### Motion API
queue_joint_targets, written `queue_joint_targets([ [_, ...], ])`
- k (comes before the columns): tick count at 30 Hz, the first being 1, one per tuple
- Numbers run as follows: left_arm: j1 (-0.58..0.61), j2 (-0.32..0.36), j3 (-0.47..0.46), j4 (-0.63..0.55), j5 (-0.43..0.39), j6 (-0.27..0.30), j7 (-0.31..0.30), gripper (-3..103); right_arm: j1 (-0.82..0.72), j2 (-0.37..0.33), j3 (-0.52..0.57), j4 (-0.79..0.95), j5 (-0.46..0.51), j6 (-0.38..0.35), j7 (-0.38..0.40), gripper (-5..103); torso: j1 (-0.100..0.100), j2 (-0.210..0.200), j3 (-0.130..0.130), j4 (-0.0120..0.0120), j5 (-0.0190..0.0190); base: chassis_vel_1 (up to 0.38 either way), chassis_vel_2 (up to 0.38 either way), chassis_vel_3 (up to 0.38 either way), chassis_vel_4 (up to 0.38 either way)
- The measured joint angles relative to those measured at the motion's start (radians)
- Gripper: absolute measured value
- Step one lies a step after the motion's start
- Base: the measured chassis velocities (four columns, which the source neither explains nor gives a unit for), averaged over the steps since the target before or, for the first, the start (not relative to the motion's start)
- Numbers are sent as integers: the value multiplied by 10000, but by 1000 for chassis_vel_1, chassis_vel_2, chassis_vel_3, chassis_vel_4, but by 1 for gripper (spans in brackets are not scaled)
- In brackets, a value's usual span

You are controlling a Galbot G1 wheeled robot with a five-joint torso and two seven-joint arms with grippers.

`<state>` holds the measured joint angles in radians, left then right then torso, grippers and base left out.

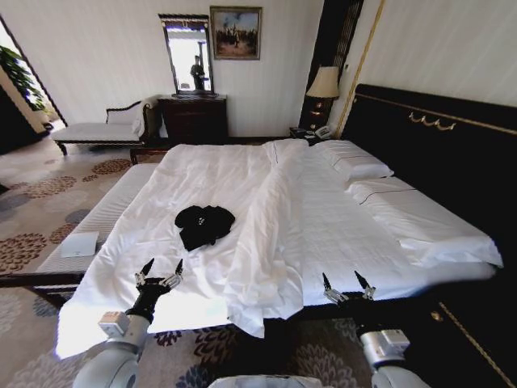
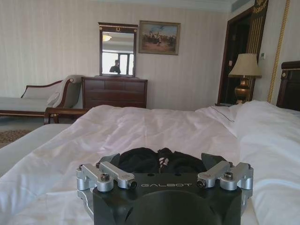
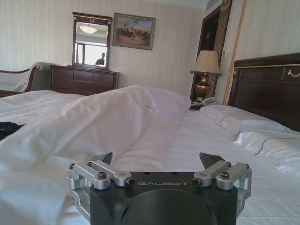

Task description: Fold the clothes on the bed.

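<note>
The clothes (image 1: 203, 224) are one crumpled black T-shirt with a bit of white print, lying on the white duvet of the bed (image 1: 323, 226), left of the duvet's raised fold. My left gripper (image 1: 161, 272) hovers open over the near edge of the bed, a short way in front of the shirt. From the left wrist, the shirt (image 2: 159, 161) sits just beyond the open left gripper (image 2: 164, 161). My right gripper (image 1: 348, 284) is open above the bed's near edge, to the right of the fold. The right wrist shows the open right gripper (image 3: 157, 159) and a sliver of the shirt (image 3: 7, 129).
White pillows (image 1: 359, 166) lie by the dark headboard (image 1: 436, 137). A long duvet fold (image 1: 271, 218) runs down the middle of the bed. A bench with a white card (image 1: 79, 243) stands left of the bed. A dresser (image 1: 192, 119), chaise (image 1: 101, 128) and lamp (image 1: 324, 85) line the far wall.
</note>
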<state>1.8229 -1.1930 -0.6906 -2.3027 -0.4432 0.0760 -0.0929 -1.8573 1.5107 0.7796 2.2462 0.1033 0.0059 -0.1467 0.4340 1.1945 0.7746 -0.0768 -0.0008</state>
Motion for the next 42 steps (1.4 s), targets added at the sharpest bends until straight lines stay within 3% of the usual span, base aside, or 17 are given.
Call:
queue_joint_targets([
  [11,177,-128,-88,-15,-8,-66,30,99,41,-17,-48,-26,-1,-23,-63,100,0,0,0,0,1,177,174,-176,-177],
  [17,225,-208,-112,20,-8,-123,46,99,74,-461,-311,151,1090,-564,55,100,0,1,-1,-3,-1,99,100,-87,-95],
  [22,252,-290,-188,-17,-40,-160,23,99,353,-1675,-502,354,3582,-1631,516,100,0,0,0,0,8,8,4,-6,-10],
  [30,95,-257,0,178,-69,-176,32,99,942,-2360,-791,240,4399,-2365,765,100,0,0,0,-5,0,0,0,0,0],
  [31,149,-249,-10,191,-144,-177,30,97,1531,-3012,-1138,36,4872,-2841,882,100,0,0,0,4,0,0,0,0,0],
  [38,69,-237,-48,191,-148,-163,21,99,2690,-4072,-1858,-436,4864,-3327,1085,100,0,0,1,0,5,0,0,0,0],
  [42,82,-248,-34,156,-107,-113,-15,97,3546,-4787,-2503,-1064,4217,-3459,1181,100,1,0,1,0,-1,0,0,0,0],
])
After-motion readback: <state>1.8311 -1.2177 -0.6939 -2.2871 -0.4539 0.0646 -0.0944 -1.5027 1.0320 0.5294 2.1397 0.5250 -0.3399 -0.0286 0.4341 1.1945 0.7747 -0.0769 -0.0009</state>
